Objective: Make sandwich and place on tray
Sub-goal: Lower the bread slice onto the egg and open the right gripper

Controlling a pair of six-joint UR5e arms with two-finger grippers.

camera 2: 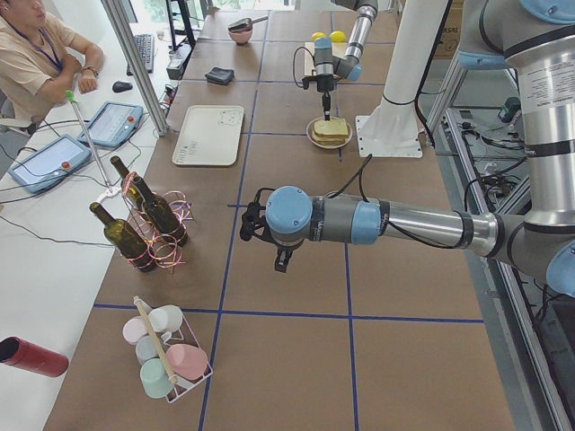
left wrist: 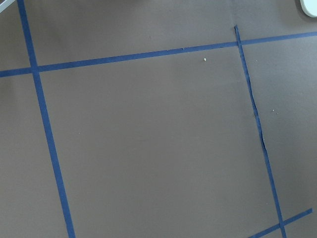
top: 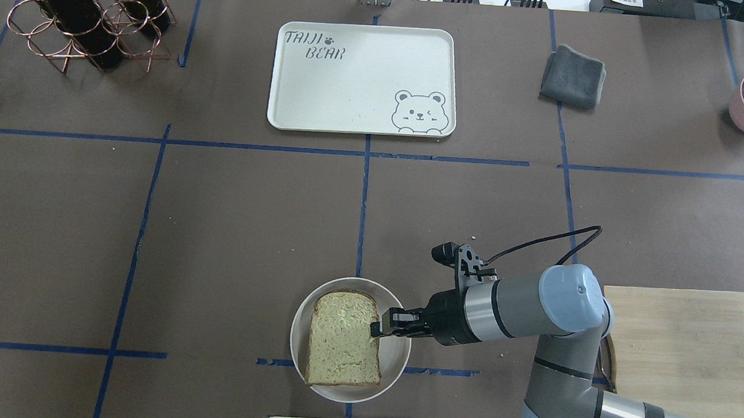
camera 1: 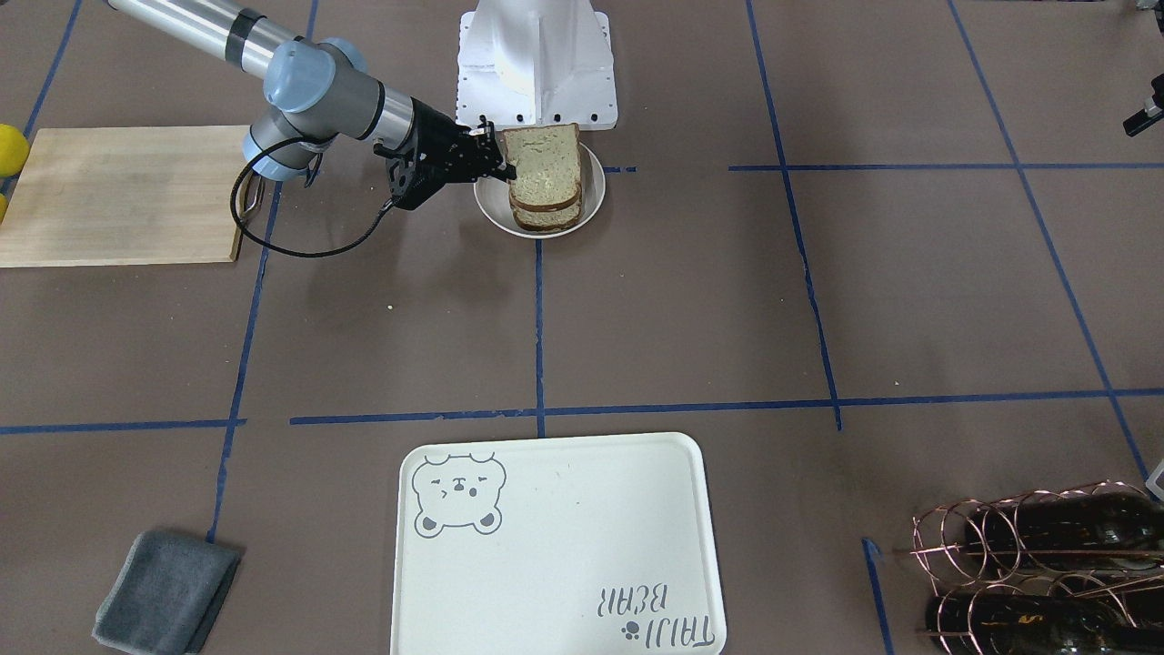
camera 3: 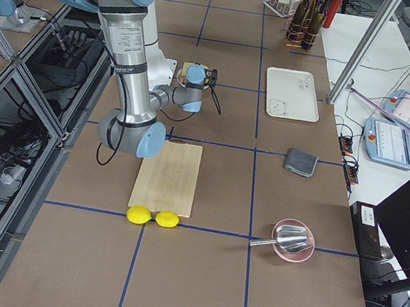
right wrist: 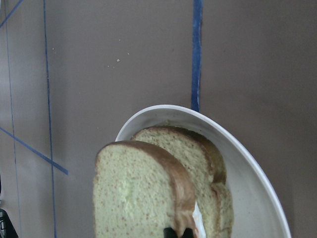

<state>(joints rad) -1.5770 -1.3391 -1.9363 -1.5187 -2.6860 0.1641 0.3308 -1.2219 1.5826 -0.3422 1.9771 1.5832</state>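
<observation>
Sandwich (top: 344, 340) sits on round white plate (top: 395, 365). Greenish-tan bread, dark brown crust, bit of white egg (right wrist: 198, 220) peeking between. Count: two slices showing, one egg, one plate, one tray (top: 354, 85). Top slice (camera 1: 543, 164) tipped up off the stack. Right gripper (top: 377, 329) at plate's edge, pinched tight on that slice's crust. Tray well apart from plate, across table. Left gripper (camera 2: 282, 262) far from plate too, its jaws wide open tbh.

The sandwich (top: 344, 340) sits in the small round white plate (top: 396, 360). Its bread is greenish-tan with a dark crust. The top slice (camera 1: 544, 164) is tilted up off the lower slice (right wrist: 208, 163), and a sliver of white egg (right wrist: 198, 220) shows between them. The cream-white tray (top: 354, 85) lies flat, well apart from the plate, with its grey bear face (top: 420, 112) and "TAIJI BEAR" lettering (top: 314, 45) upward.
</observation>
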